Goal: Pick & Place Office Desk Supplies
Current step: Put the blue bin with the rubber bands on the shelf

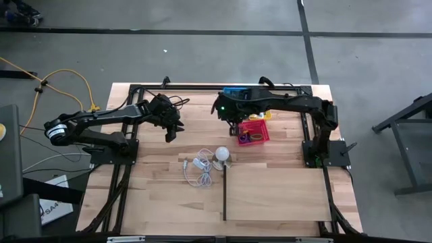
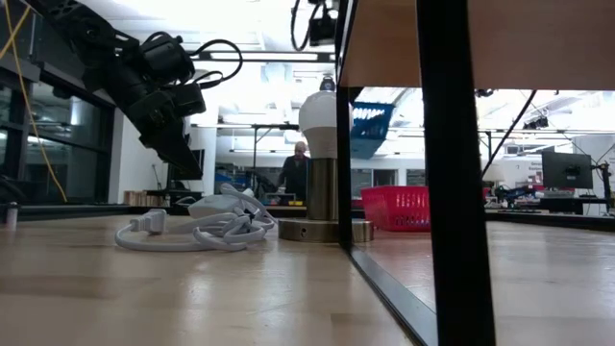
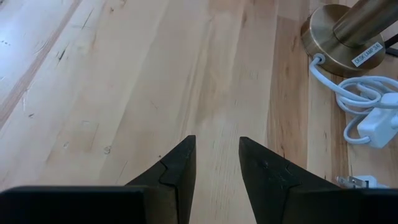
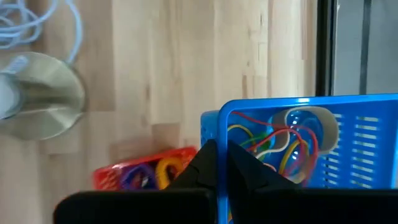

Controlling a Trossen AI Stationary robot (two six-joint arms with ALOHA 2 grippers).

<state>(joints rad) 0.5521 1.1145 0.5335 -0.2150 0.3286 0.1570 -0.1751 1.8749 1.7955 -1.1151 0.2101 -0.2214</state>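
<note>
Nearest us in the low view we've got the coiled white cord (image 2: 197,229) lying on the wooden table (image 1: 270,196), with the desk lamp (image 2: 321,163) standing just behind it, white bulb up on its brass base. Above the cord hangs our left gripper (image 3: 216,168), its fingers (image 3: 180,171) parted with a clear gap, nothing between them, bare wood underneath. Further back sits the red basket (image 1: 254,131), and we can see coloured rings (image 4: 146,173) inside it, purple and yellow at least. Just beyond that is the blue basket (image 4: 367,134), holding a tangle of red, yellow and green rubber bands (image 4: 283,140). Our right gripper (image 4: 219,163) is closed on the near rim of that blue basket, with the rim pinched between its tips
</note>
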